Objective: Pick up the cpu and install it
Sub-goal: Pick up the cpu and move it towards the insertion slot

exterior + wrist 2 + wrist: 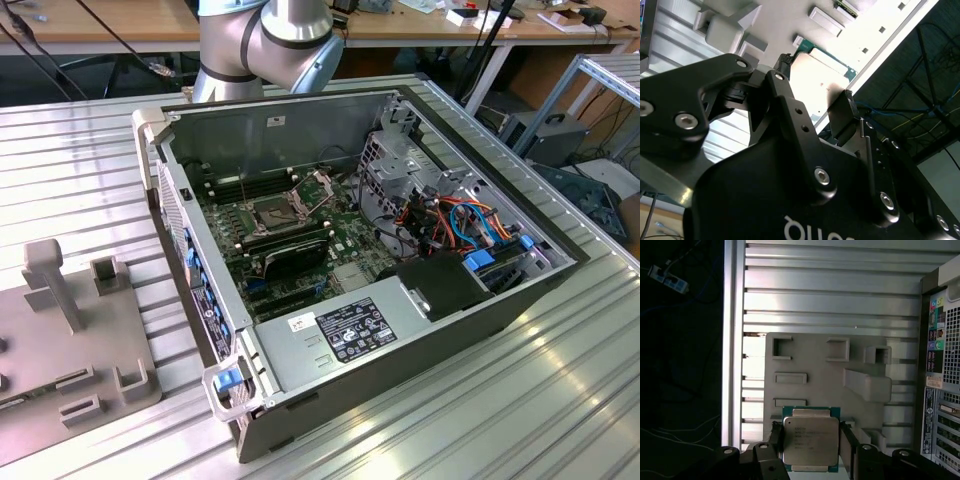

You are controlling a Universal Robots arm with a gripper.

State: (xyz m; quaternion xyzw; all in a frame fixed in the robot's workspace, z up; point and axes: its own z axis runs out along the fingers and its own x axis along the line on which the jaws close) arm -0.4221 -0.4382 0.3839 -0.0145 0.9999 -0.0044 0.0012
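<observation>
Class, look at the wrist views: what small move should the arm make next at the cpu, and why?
Probably keep the end effector shut on the cpu and carry it towards the socket in the case. It straddles the cpu, which is held between the fingers, in the air above the grey holder.

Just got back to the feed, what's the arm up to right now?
The arm's hand is at the cpu, over the grey parts holder that lies beside the open computer case. Both wrist views show the silver chip right at the hand, gripped and lifted clear of the holder. In the exterior view the socket on the motherboard looks dark, so the cpu is not installed.
</observation>
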